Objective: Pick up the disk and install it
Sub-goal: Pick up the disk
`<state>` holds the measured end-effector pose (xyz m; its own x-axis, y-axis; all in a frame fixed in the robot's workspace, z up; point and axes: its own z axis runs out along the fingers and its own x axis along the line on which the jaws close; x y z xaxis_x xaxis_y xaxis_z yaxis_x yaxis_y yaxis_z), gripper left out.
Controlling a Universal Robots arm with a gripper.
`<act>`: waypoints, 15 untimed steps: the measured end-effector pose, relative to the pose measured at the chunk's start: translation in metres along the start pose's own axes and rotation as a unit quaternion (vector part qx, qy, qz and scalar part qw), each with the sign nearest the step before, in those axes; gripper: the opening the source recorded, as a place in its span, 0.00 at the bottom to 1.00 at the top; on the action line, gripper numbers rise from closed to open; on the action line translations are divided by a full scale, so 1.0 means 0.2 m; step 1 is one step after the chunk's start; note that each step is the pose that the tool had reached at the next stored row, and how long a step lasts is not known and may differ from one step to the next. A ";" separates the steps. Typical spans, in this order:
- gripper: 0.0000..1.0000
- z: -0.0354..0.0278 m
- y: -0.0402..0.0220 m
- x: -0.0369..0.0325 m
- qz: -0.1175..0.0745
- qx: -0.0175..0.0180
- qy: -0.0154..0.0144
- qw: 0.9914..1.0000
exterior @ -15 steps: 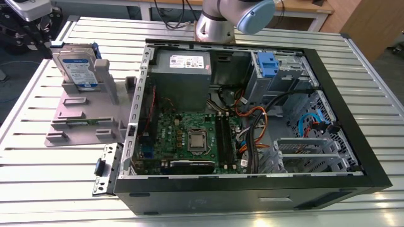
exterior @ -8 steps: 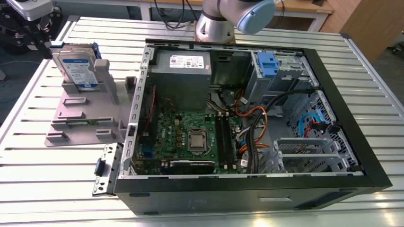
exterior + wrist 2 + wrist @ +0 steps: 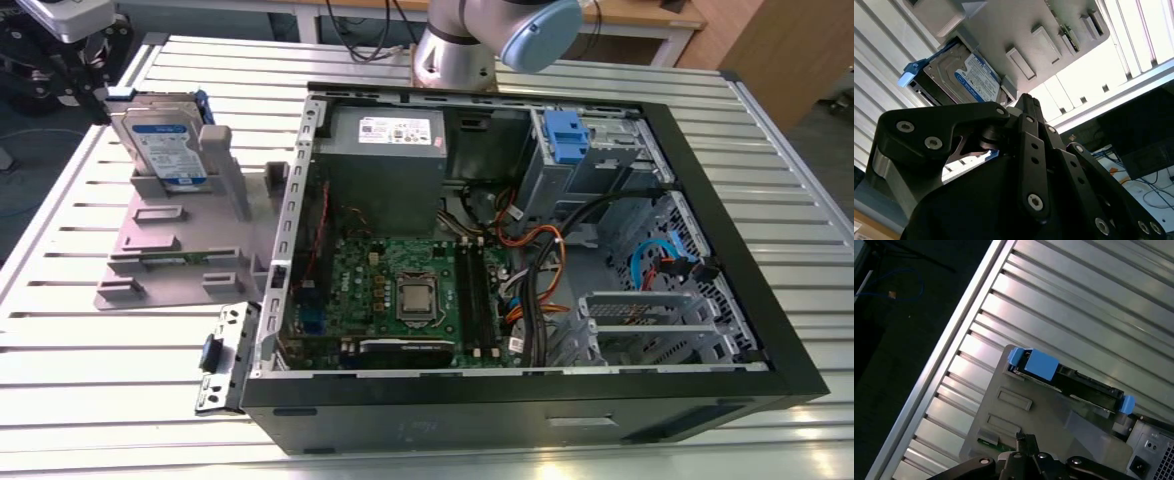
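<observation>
case [image 3: 534, 415] nearest | disk [image 3: 167, 148] upright in stand [image 3: 187, 245] | table [image 3: 80, 350] edge near

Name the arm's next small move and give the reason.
Probably bring the gripper closer to the disk: it stands upright in the grey stand beside the open computer case, not yet held, and the gripper sits apart from it in both wrist views.

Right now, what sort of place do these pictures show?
Probably a robotics lab bench for computer assembly: an open computer case on a slatted metal table, the disk upright in a grey stand beside it, a robot arm behind.
</observation>
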<state>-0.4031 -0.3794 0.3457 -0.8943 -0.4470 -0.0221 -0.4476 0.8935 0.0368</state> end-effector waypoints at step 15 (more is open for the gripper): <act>0.10 0.000 0.000 0.000 -0.029 0.000 0.001 1.000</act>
<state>-0.4031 -0.3794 0.3456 -0.8673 -0.4973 -0.0216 -0.4978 0.8666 0.0358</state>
